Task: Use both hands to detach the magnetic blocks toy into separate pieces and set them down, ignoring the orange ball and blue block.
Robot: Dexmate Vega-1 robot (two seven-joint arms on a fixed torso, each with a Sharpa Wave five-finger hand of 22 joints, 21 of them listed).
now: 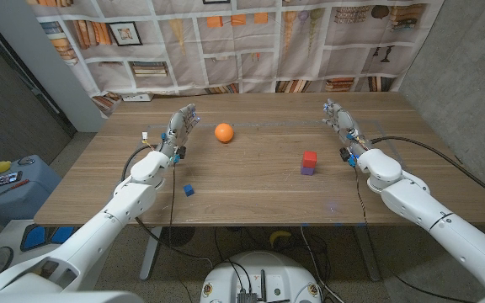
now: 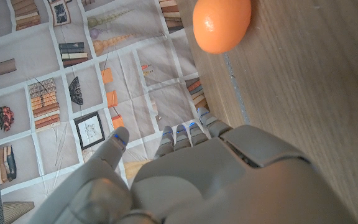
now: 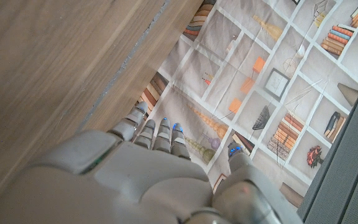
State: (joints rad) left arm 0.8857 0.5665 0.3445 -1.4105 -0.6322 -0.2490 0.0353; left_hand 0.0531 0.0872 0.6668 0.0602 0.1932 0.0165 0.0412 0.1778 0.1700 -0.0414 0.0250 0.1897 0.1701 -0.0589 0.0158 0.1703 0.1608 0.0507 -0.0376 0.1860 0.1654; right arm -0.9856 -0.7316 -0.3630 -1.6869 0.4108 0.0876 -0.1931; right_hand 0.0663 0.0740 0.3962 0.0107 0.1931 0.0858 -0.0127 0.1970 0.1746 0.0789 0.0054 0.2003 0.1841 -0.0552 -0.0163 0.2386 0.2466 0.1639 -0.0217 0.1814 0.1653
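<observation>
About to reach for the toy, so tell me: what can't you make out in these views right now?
- Magnetic blocks toy, head view: too small to see the seam between red and purple pieces.
- Orange ball, left wrist view: cut off by the edge.
- Blue block: too small for detail.

Robot lab: wooden table (image 1: 251, 189) before printed bookshelf backdrop (image 1: 251, 42).

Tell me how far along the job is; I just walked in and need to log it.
Nothing looks done: the magnetic blocks toy stands joined, red piece on purple, untouched on the table. Nothing is in hand; the left hand and right hand are open, apart from it. Left: grasp, pull apart, set down. The orange ball and blue block stay.
</observation>
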